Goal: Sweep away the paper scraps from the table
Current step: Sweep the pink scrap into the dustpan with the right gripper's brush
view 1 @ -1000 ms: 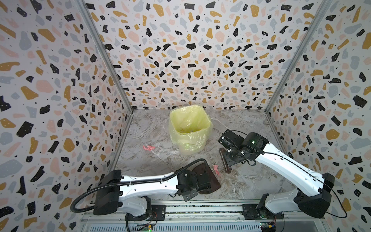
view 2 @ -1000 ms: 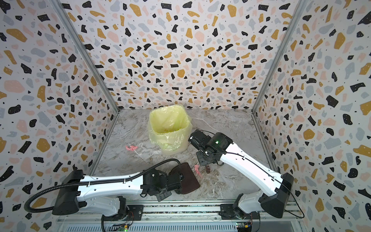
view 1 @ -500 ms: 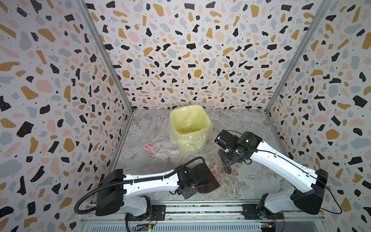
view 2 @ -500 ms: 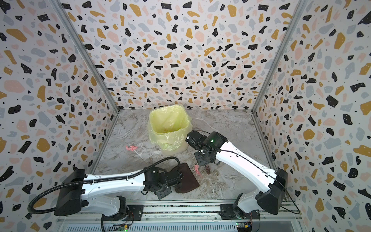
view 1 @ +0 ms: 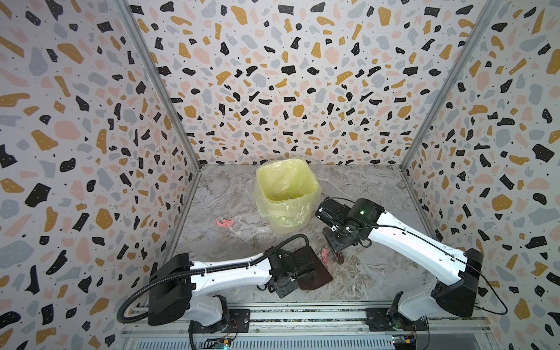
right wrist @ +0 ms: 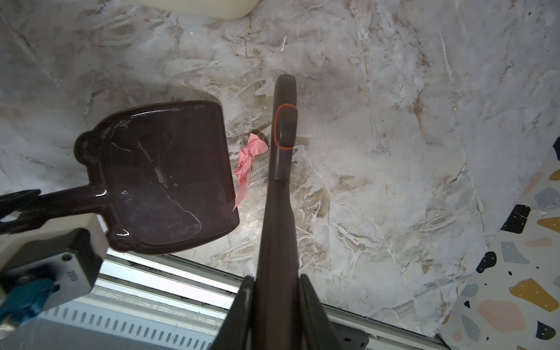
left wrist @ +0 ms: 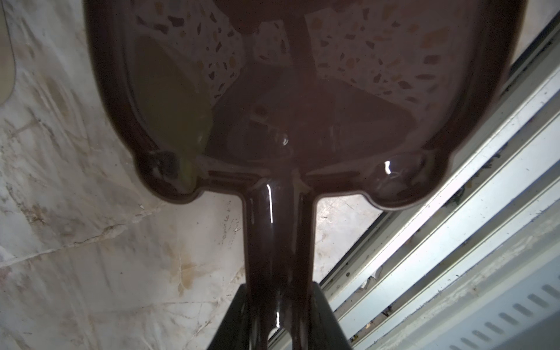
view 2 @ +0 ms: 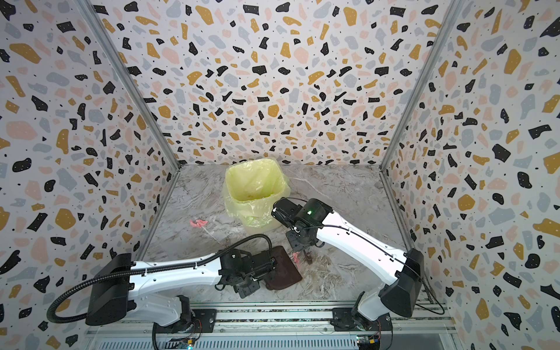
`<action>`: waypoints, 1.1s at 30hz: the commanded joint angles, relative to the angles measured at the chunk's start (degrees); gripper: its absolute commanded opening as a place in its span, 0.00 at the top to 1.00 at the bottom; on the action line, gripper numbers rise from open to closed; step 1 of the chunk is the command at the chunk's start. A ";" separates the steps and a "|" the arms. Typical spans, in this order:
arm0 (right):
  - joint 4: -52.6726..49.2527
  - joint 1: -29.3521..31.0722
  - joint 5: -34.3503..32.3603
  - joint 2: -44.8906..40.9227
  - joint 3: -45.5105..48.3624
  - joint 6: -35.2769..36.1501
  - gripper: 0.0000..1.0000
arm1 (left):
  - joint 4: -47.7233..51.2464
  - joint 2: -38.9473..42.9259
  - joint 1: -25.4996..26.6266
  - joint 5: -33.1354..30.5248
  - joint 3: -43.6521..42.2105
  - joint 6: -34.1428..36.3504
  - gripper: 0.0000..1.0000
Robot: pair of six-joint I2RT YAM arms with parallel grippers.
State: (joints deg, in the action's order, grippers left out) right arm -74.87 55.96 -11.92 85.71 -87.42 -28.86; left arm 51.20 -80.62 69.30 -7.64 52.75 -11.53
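1. The dustpan (right wrist: 163, 178) is being pinched by the left gripper (left wrist: 277, 315), the brush (right wrist: 281, 151) by the right gripper (right wrist: 275, 312).
2. A pink scrap (right wrist: 247, 165) is lying on the table (right wrist: 394, 121) between dustpan lip and brush.
3. Sweep-in is being performed — the brush must next be drawn toward the dustpan lip.
4. A second scrap (view 1: 224, 223) is lying well apart from the dustpan.

Pink crumpled paper scrap (view 1: 224, 223), small, lying loose left of centre on the tabletop (view 1: 372, 185); second pink scrap (view 1: 325, 256), a longer twisted strip, lying flat near the front edge; tabletop grey-white marble pattern, brownish veining
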 commanded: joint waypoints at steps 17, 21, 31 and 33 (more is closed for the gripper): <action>-0.72 2.95 3.58 -6.22 -7.15 -6.04 1.00 | -2.43 0.90 -0.55 -1.78 -2.30 -0.33 1.00; -0.45 0.02 0.33 -10.26 -5.34 -7.56 1.00 | -2.26 3.25 -0.52 -2.69 -2.13 -0.62 1.00; 3.08 -7.19 -1.39 -19.55 -0.24 -8.93 1.00 | -1.15 11.25 -0.42 -5.02 0.61 -1.29 1.00; 3.86 -8.48 -0.93 -20.99 1.14 -8.94 1.00 | 0.69 11.55 -0.40 -5.19 2.69 -1.27 1.00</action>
State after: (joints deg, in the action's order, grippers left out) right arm -73.03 48.77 -11.79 67.11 -87.42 -37.04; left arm 50.02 -70.08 69.10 -11.49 52.12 -11.88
